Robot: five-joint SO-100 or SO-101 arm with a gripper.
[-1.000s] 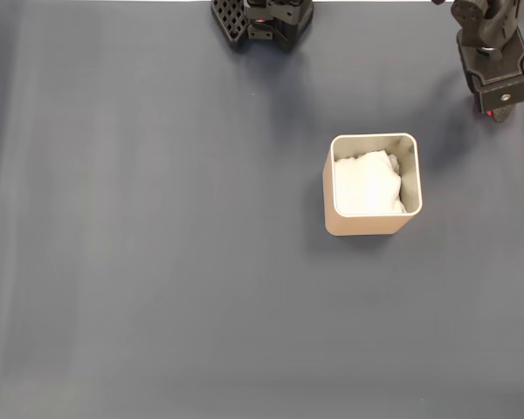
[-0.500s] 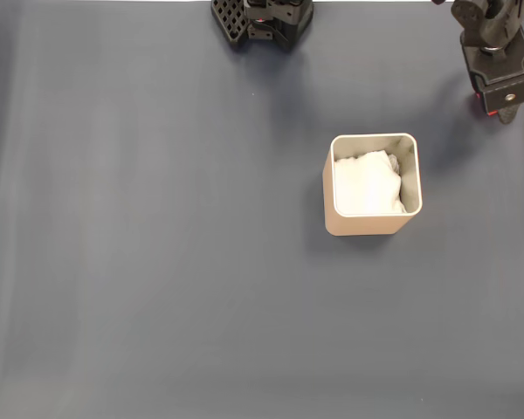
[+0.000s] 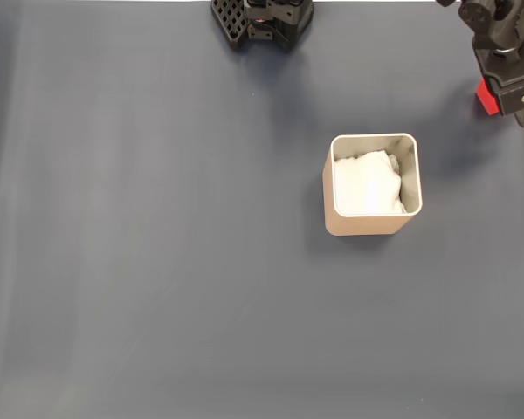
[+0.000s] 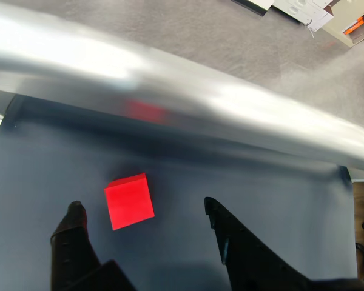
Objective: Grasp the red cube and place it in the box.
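Fingers frame the bottom of the wrist view, two dark tips spread wide with nothing between their pads, one low at the left and the broader one at the right. Just beyond the tips, nearer the left one and slightly ahead of it, the red cube sits flat on the dark blue bench, turned a little askew to the line between the tips, apart from both. That offset suggests the approach is not yet centred: the cube would want to lie midway in the gap before any closing, or the left tip may clip a corner and push it away. Farther ahead, a shiny metal rail runs along the edge of the bench, with a faint red reflection of the cube on it; the cube lies near this edge, which leaves little room for a nudge in that direction. In the fixed view the arm's black head hangs at the top right corner, and a sliver of red shows beside it on its left. The box, beige with white padding inside, stands well apart from the fingers toward the middle of the bench, upright and open at the top, ready to take the cube. Grasping looks to be the step in hand; carrying remains.
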